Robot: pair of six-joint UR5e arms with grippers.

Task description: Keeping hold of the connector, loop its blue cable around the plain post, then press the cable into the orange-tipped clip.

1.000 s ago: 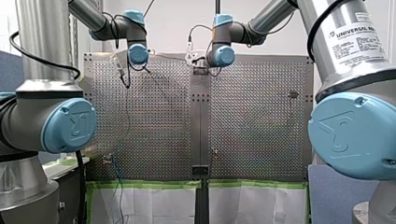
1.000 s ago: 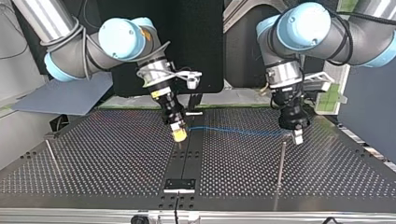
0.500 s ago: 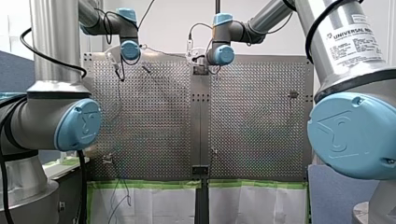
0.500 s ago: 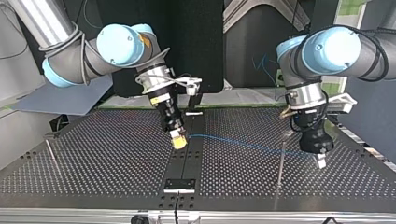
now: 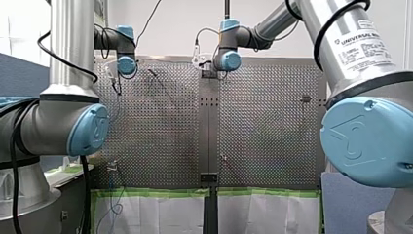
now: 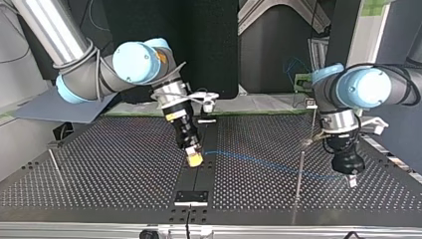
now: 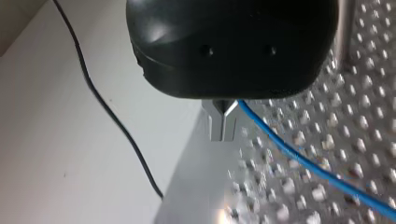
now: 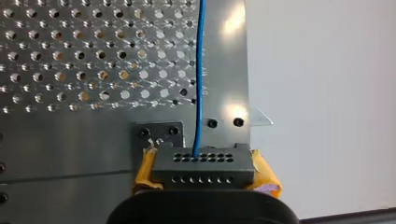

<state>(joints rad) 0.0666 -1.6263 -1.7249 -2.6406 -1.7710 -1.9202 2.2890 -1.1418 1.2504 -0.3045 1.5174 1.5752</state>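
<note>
So compared with a second ago, my left fingers [image 6: 351,180] have swung out a good way: they were on the arms' side of the post [image 6: 299,184], and now they're out past it, toward the top view's right and nearer that camera. The blue cable [image 6: 259,160] got dragged along, so it now runs in a long shallow line from my right fingers [image 6: 193,158], across the post, to my left ones. My right fingers only slid a little toward that camera over the dark middle strip of the table [image 6: 99,164].

Pose-wise, my left wrist points pretty much straight down, with the fingers just above the table. My right forearm is slanted, and its fingers angle down at the strip.

Grip: in the right wrist view, the yellow pads are clamped on both sides of the dark grey connector [image 8: 204,164], and the cable leaves one of its holes and goes straight ahead of the fingers. In the left wrist view, the metal fingers are pinched together on the cable, which comes out at their base and trails off to one side over the holes.
</note>
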